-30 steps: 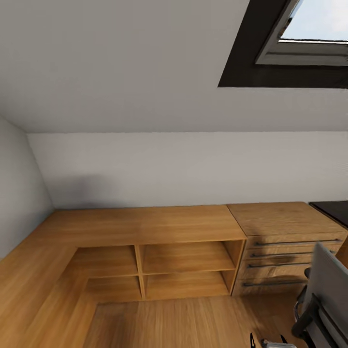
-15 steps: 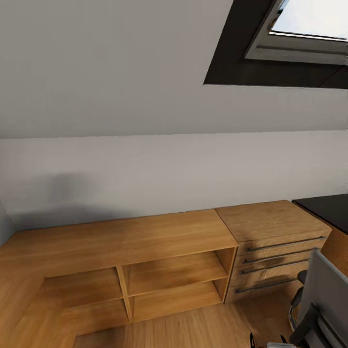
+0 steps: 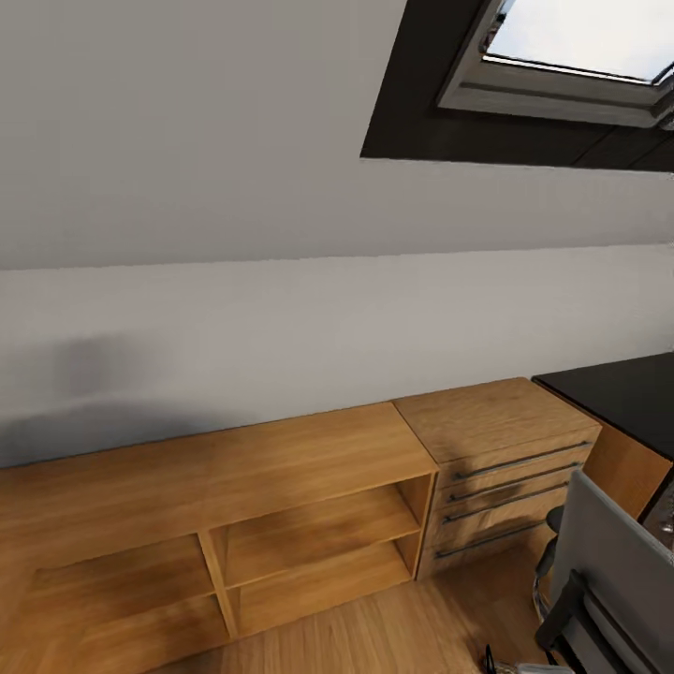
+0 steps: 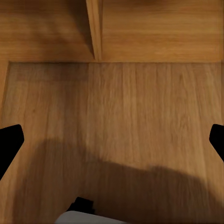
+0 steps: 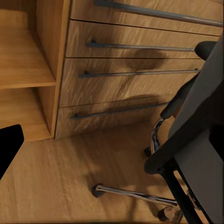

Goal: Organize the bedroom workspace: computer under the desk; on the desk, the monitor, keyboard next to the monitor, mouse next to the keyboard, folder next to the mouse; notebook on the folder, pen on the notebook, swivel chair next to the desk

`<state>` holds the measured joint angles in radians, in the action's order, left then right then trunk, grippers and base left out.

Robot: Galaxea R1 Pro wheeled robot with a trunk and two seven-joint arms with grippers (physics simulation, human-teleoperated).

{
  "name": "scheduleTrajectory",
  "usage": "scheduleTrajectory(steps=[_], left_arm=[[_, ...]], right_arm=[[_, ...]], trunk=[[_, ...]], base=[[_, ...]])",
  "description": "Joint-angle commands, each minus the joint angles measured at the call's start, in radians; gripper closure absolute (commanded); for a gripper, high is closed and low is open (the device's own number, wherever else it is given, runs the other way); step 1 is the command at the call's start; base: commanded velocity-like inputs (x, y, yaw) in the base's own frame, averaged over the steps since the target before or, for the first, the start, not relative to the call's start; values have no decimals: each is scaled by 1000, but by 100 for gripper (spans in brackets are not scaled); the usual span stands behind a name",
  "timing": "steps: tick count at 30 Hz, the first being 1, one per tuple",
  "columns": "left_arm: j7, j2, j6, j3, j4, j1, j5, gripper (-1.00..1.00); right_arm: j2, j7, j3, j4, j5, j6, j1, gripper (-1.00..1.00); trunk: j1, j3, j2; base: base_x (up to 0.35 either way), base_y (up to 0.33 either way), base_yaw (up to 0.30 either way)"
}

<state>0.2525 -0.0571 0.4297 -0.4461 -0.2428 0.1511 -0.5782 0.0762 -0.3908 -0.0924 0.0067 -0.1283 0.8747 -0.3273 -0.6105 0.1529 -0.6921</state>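
Note:
The swivel chair shows its grey back and black armrest at the lower right of the head view. Its chrome base and castors appear close in the right wrist view. A corner of the desk's glossy black top lies at the right edge, behind the chair. My left gripper hangs open over bare wooden floor, with nothing between its fingers. My right gripper is open and empty, near the chair's base and the front of the drawers. The computer, monitor, keyboard, mouse, folder, notebook and pen are out of view.
Light wooden corner shelving runs along the white wall. A wooden chest of drawers with long metal handles stands between it and the desk. A sloped ceiling with a skylight is overhead. Wooden floor lies in front of the shelving.
The whole head view has swung to the right. The shelving and chest of drawers slid left in the picture, and more of the desk top and chair came into view.

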Motion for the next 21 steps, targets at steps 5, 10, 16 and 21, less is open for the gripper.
scheduleTrajectory(steps=[5, 10, 16, 21], left_arm=[[8, 0, 3, -8, -1, 1, -3, -100], [8, 0, 3, -8, 0, 1, -3, -100], [8, 0, 4, -8, 0, 1, -3, -100], [8, 0, 4, -8, 0, 1, -3, -100]], right_arm=[[0, -11, -7, 1, -5, 0, -1, -100], [0, -11, -7, 1, -5, 0, -1, -100], [0, -11, -7, 1, -5, 0, -1, -100], [0, -11, -7, 1, -5, 0, -1, -100]], trunk=[[0, 9, -1], [0, 17, -1], [0, 26, -1], [0, 34, -1]], base=[[1, 0, -90], [0, 0, -68], [0, 0, -18], [0, 0, -3]])
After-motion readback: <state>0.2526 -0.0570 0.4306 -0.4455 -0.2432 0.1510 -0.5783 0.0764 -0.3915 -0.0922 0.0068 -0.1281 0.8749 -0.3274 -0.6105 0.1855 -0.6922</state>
